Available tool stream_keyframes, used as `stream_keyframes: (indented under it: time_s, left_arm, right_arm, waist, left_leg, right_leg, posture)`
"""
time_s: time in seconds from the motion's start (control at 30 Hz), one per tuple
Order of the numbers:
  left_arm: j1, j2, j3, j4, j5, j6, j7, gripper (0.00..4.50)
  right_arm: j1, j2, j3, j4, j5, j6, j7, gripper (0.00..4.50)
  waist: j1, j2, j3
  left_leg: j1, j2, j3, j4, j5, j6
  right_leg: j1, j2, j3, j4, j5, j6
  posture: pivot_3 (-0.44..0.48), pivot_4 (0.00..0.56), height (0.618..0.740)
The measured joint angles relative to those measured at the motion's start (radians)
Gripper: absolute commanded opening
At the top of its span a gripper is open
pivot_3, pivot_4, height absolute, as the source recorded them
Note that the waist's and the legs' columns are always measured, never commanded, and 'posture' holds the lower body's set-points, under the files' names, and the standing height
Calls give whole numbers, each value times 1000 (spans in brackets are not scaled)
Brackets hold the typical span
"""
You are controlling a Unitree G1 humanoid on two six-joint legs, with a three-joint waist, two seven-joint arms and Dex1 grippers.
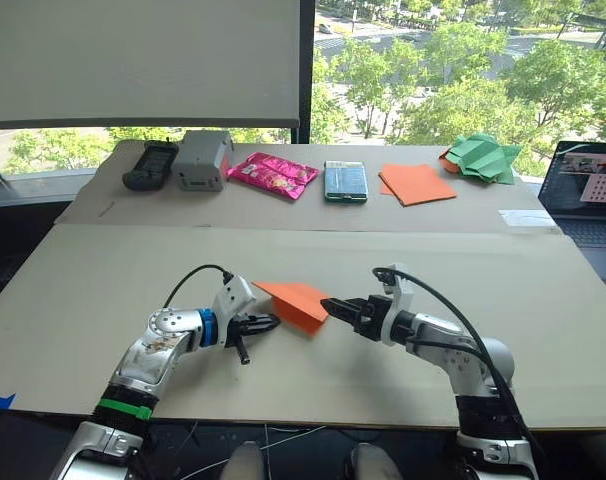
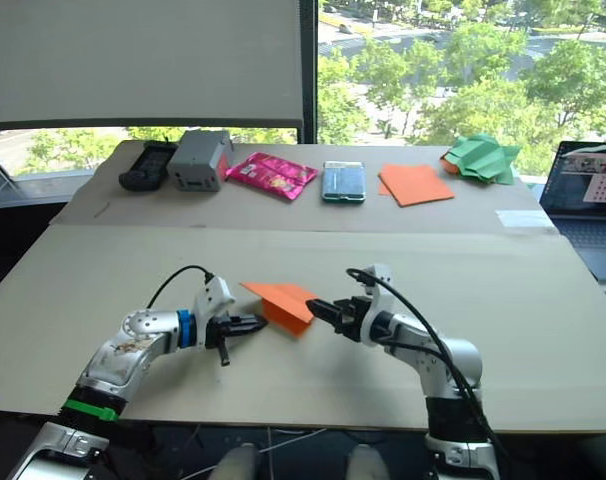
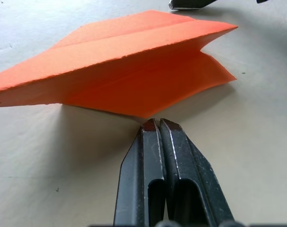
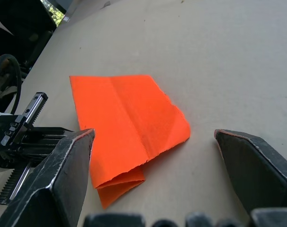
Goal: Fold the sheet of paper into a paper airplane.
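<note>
The orange sheet of paper (image 1: 295,302) lies on the near tabletop, folded into a pointed wedge with sharp creases, its point toward the left. My left gripper (image 1: 271,323) is at the paper's left side, shut. In the left wrist view its tips (image 3: 155,124) meet at the paper's (image 3: 134,71) lower folded edge with nothing between them. On the paper's right side my right gripper (image 1: 329,304) stands open. The right wrist view shows its fingers (image 4: 67,161) spread wide before the paper (image 4: 129,123), not touching it.
On the far board stand a black device (image 1: 150,165), a grey box (image 1: 202,160), a pink packet (image 1: 273,174), a green packet (image 1: 345,181), a smooth orange square (image 1: 417,184) and crumpled green paper (image 1: 483,158). A laptop (image 1: 588,200) sits at the right edge.
</note>
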Motion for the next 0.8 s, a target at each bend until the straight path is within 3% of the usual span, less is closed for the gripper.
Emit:
stream_keyframes:
  time_s: [0.17,0.3,0.47,0.6,0.8]
  left_arm:
    - [34,80,79,-188,-87,106,-11,145]
    - [-26,81,120,-234,-161,163,-18,145]
    - [-155,-8,76,-69,-90,92,44,145]
    - [-187,-75,8,95,-6,1,71,145]
    - [-175,-83,-28,159,42,-70,46,145]
  right_arm:
    - [7,-28,82,-26,-65,-57,-22,4473]
    - [13,-47,150,-51,-129,-99,-40,4473]
    - [18,-50,195,-59,-177,-136,-57,4473]
    - [28,-48,203,-74,-181,-138,-57,4473]
    - [35,-48,204,-85,-182,-138,-66,4473]
  waist:
    - [2,0,0]
    - [7,0,0]
    - [9,-1,0]
    - [6,-2,-1]
    - [7,-2,-1]
  left_leg:
    - [0,0,0,-1,-1,-1]
    - [-1,0,0,0,-1,-2]
    - [-1,-1,0,0,-1,-2]
    - [0,-1,0,1,4,7]
    - [0,0,0,0,4,6]
  right_leg:
    - [0,0,0,-1,0,-1]
    - [-1,0,0,-3,-1,-1]
    - [0,0,0,-3,0,0]
    - [0,0,0,0,0,0]
    - [0,1,0,0,0,0]
  posture:
    - [0,150,702]
    - [0,150,702]
    - [0,150,702]
    - [0,150,702]
    - [0,150,702]
